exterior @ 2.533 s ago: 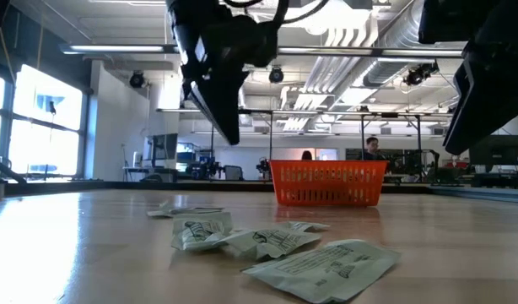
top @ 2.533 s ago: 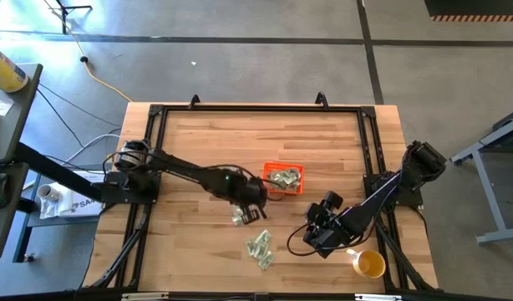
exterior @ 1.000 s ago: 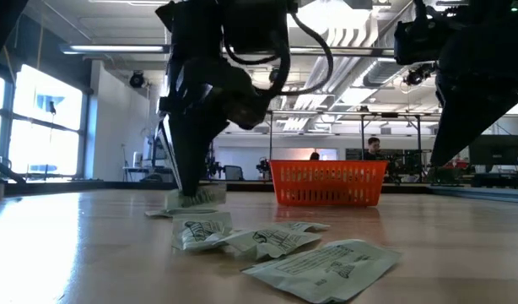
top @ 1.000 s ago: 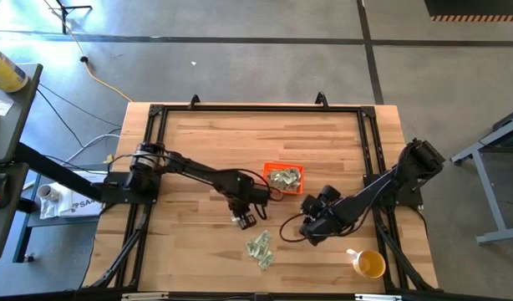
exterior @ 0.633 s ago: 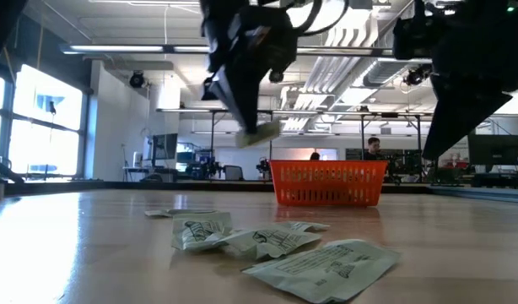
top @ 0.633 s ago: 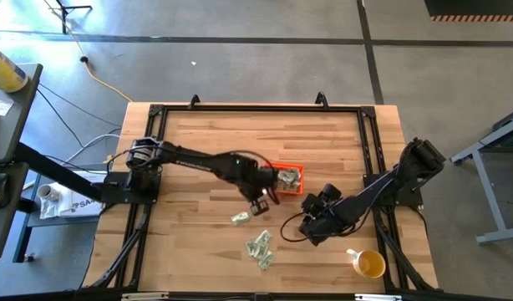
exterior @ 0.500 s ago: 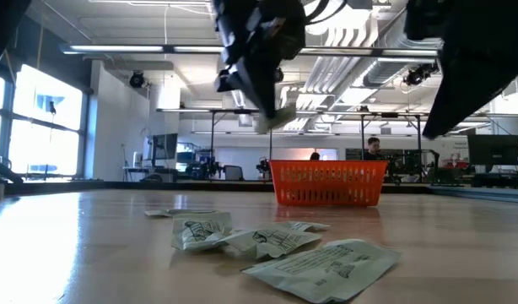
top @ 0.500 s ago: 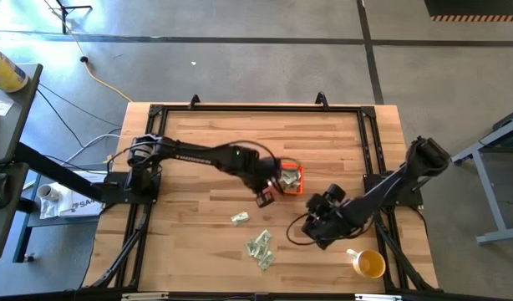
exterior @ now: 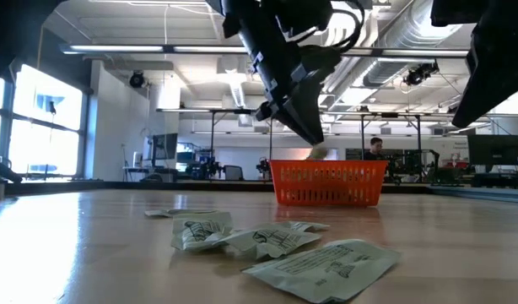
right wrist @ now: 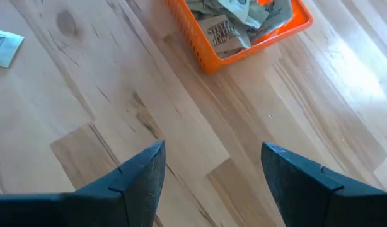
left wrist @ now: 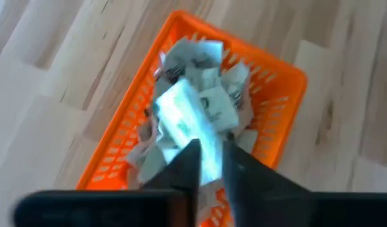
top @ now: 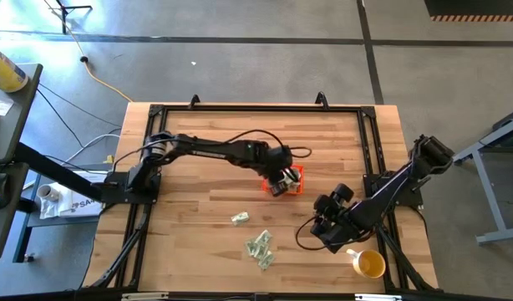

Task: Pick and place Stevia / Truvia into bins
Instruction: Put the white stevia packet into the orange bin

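My left gripper hovers over the orange bin, shut on one pale green and white packet. In the low view, the left gripper points down just above the bin's rim. Several packets lie flat inside the bin. One loose packet and a small pile of packets lie flat on the wood, nearer the table's near edge. My right gripper is open above bare wood, to the right of the pile; its wrist view shows the bin ahead. My left gripper pinches the packet by one end between its two fingers, coming from above and pointing down. The packet sticks out below the fingertips, lifted clear, over the packets in the bin. In the low view its free end shows just above the bin's rim.
A yellow cup stands near the table's near right corner, close to my right arm. A black frame borders the tabletop. Bare wood lies to the left and far side of the bin. A person shows in the room beyond.
My left gripper shut on one packet on the table, lifted it clear, and carried it right and toward the far edge until it stood above the orange bin. One packet stayed where it was on the wood. My right gripper rose slightly and shifted a little toward the right and far edges.
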### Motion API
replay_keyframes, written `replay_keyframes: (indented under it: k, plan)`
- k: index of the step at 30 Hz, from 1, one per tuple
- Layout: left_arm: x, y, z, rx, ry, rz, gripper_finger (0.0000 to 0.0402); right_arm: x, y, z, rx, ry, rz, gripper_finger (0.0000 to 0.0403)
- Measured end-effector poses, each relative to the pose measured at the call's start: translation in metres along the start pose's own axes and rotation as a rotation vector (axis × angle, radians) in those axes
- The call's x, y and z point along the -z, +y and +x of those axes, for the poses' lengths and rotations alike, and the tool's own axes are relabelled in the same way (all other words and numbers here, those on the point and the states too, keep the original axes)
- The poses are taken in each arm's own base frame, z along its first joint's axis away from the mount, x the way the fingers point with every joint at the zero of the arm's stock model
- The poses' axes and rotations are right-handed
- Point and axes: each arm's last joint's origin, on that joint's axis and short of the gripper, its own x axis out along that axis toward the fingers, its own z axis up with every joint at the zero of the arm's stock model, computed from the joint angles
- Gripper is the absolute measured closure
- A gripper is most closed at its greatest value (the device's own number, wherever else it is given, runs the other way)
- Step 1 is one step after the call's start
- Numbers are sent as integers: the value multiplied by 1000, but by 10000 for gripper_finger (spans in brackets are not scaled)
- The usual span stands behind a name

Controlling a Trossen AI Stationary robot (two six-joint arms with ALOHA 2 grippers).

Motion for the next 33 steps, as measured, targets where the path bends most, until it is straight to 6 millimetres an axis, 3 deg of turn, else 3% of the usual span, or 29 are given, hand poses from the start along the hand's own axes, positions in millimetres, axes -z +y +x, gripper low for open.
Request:
replay_keyframes:
  k: [4,8,11,14,21,26,33]
  plan:
    - [3,2,-3,-21,36,-34,229,0,0,0,5,-6,-24,151]
    - [19,0,-35,-10,213,-56,162,0,0,0,7,-12,-40,151]
    - [42,-17,-59,-78,369,14,132,0,0,0,4,-15,-55,151]
    - [65,-36,-68,-127,461,62,123,1,0,7,-13,-10,-71,151]
    - [109,-80,-45,-88,439,0,140,17,4,36,-155,40,-65,151]
    - [126,-89,-29,-39,399,-61,143,18,5,38,-184,29,-125,151]
    - [148,-87,-2,-61,406,-67,126,15,4,41,-193,56,-180,151]
